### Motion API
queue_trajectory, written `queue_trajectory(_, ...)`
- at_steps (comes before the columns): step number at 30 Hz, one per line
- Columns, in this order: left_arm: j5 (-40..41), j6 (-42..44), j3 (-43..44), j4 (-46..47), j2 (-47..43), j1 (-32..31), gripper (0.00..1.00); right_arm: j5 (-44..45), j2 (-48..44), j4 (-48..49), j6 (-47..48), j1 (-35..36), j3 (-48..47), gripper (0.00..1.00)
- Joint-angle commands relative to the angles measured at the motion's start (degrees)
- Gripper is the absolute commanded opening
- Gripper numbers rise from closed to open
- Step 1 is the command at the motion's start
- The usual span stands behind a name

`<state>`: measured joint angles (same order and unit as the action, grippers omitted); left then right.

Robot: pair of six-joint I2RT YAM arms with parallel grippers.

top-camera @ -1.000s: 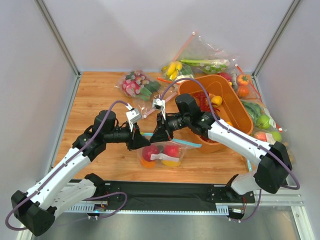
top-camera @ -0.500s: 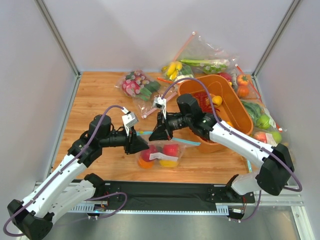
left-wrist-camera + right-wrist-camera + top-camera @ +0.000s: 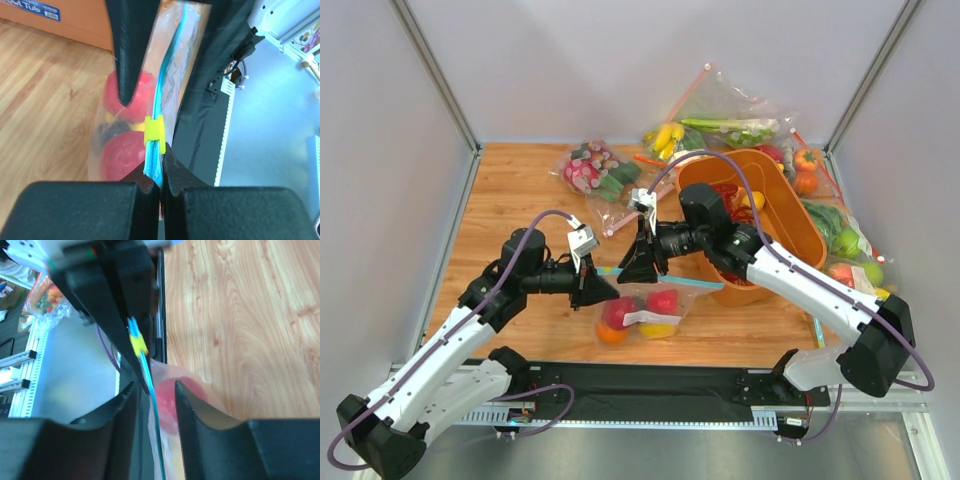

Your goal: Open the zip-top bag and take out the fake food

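Left wrist: hand (image 3: 160,181) tight on bag (image 3: 165,84)

The brown wooden table top (image 3: 510,200) holds everything. Right under the left gripper (image 3: 611,292) and the right gripper (image 3: 626,277), a clear soft zip-top bag with a blue strip (image 3: 642,318) sits on the wood. Round red, orange and yellow toy fruits (image 3: 662,300) are inside it. Just past the right gripper, on its right side, stands a big orange plastic tub (image 3: 803,232). Far past both grippers lies a clear bag of pink and green toy vegetables (image 3: 597,170). More clear bags of toy food (image 3: 725,130) lie beyond the tub, and others (image 3: 840,240) lie on its far right side.
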<state>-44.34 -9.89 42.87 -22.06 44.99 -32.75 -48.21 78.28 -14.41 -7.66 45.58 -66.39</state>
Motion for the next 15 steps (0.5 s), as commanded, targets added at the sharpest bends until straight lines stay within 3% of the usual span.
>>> queue_trajectory(1,-3.21,1.54,1.33,0.1,0.97,-0.21,0.0,0.92,-1.47,-1.23,2.12,1.7,-5.67,0.45)
queue_trajectory(5,-3.39,2.42,2.04,-0.44,1.85,-0.21,0.0,0.22,-0.06,-1.05,2.21,2.49,-7.43,0.49)
queue_trajectory(15,-3.47,2.51,2.04,-0.44,1.85,-0.21,0.0,0.13,2.31,-2.55,3.0,3.11,-8.23,0.47)
